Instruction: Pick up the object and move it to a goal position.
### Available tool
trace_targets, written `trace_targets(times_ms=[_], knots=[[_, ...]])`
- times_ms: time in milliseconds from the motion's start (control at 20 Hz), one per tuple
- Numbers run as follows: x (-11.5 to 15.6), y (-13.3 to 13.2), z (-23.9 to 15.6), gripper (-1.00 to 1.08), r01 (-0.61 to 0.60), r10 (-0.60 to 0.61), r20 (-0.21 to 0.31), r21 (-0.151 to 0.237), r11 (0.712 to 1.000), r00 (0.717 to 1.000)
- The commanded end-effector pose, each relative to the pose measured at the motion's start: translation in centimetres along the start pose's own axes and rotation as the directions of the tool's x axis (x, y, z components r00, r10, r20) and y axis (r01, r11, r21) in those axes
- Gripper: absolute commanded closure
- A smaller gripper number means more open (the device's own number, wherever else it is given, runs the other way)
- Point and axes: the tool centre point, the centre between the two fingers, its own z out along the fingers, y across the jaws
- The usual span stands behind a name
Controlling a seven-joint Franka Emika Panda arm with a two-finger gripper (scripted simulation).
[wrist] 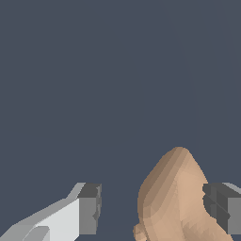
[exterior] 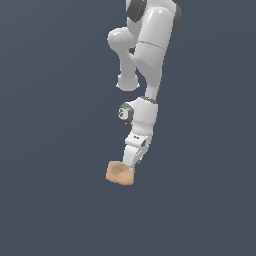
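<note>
Tan-orange lumpy block [wrist: 176, 197] sits off-centre between my gripper [wrist: 155, 209]'s wide jaws, so I fear closing could nudge it sideways.

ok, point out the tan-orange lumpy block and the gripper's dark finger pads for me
tan-orange lumpy block [exterior: 120, 173]: exterior view, middle of its visible face.
tan-orange lumpy block [wrist: 176, 197]: wrist view, on its rounded hump.
dark finger pads [wrist: 89, 209]: wrist view, on the pad clear of the block.
</note>
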Motion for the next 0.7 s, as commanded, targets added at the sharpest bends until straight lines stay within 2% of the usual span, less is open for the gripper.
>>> trace_targets(times_ms=[0, 300, 650], knots=[[-0.12, 0.13, 0.01, -0.6, 0.063, -0.063, 0.007, -0.044, 0.997, 0.998], [-0.46, 0.38, -0.1, -0.6, 0.196, -0.192, 0.042, -0.133, 0.971, 0.98], [-0.7, 0.6, -0.4, -0.6, 0.297, -0.285, 0.084, -0.195, 0.935, 0.955]])
